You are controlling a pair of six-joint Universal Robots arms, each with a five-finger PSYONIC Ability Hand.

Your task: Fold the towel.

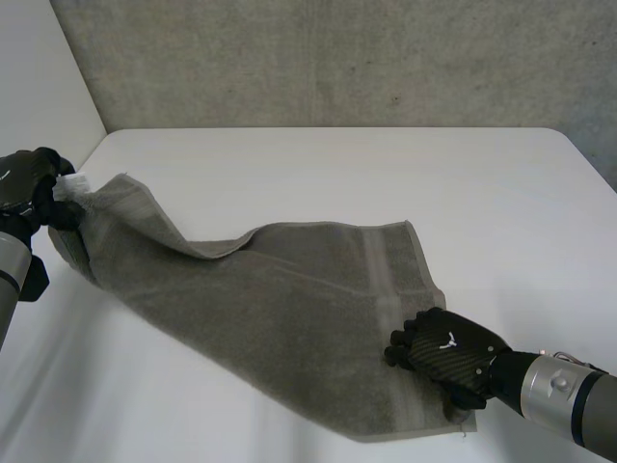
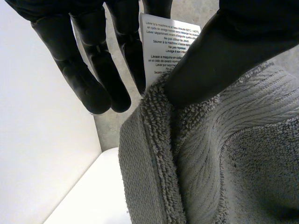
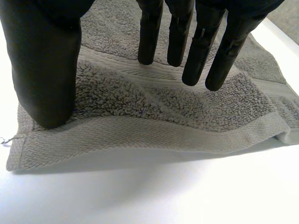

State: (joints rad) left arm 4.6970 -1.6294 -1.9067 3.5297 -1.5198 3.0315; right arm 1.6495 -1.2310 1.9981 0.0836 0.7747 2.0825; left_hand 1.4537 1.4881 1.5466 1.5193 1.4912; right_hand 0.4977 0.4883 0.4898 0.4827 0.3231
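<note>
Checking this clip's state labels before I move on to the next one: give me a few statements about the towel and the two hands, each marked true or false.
1. The left hand pinches a corner of the towel and holds it raised off the table. True.
2. The right hand lies on bare table, clear of the towel. False: it rests with straight fingers on the towel, close to the hemmed edge at the far end from the left hand.
3. A white care label shows at the corner that the left hand holds. True.
4. The towel is folded into a neat square. False: it lies mostly spread out flat, with only the one corner lifted.
</note>
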